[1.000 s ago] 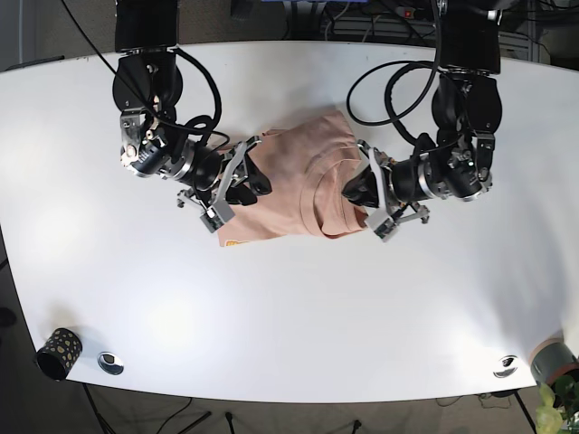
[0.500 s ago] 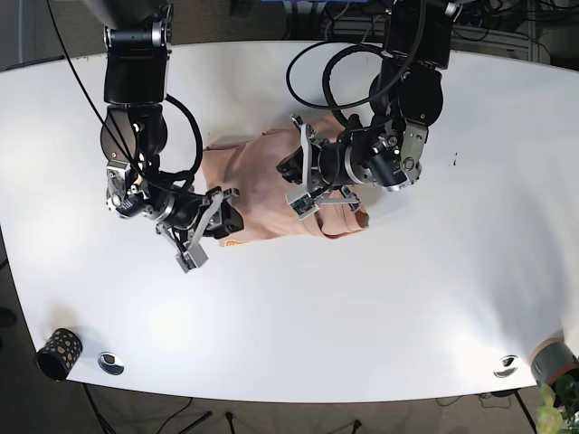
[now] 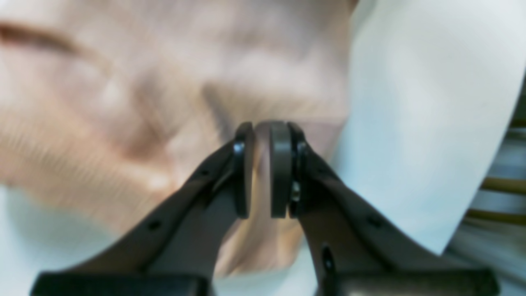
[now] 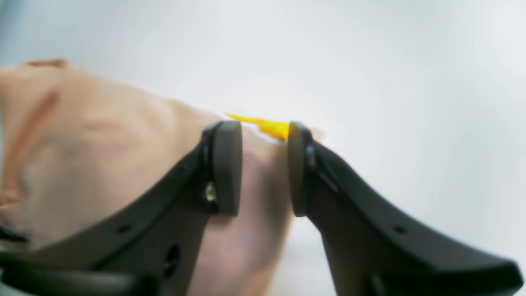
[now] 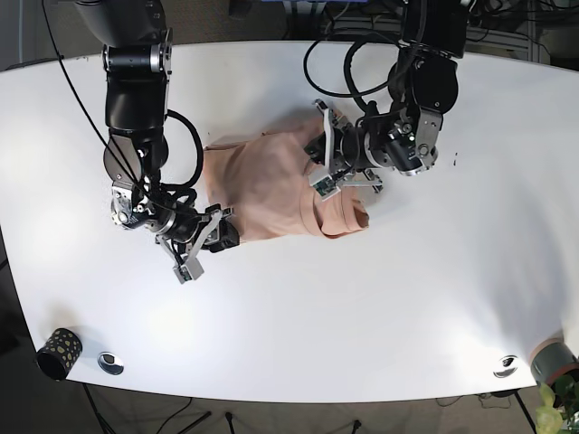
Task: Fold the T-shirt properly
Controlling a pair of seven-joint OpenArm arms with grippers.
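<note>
Two arms are over the shirt [image 5: 271, 185] right now, which sits bunched and partly folded near the middle of the white table [image 5: 380, 307], a bit toward the far edge. The left gripper [image 3: 263, 170] has its pads nearly together with just a thin sliver between them, and from its wrist view peach fabric seems to show through that gap, but it looks shut and empty above the shirt close to the cloth's edge, though the blur makes it hard to swear to. The right gripper [image 4: 258, 168] is a different story: jaws partly apart, straddling the corner of the shirt where a bit of yellow print [image 4: 269, 125] pokes out, fabric sitting in the gap but neither pad clearly pressing on it. In the base view that gripper is down at the near-left corner of the shirt, and the left one is over the top of the pile near the collar side. Best guess at the step: mid-fold, neither side gripped yet, one corner getting lined up for a pinch. Next move probably calls for the right jaws to shut on that corner without dragging it and the left ones to take hold too, then both arms carrying the cloth over together so the layers land flat instead of wrinkling up.
</note>
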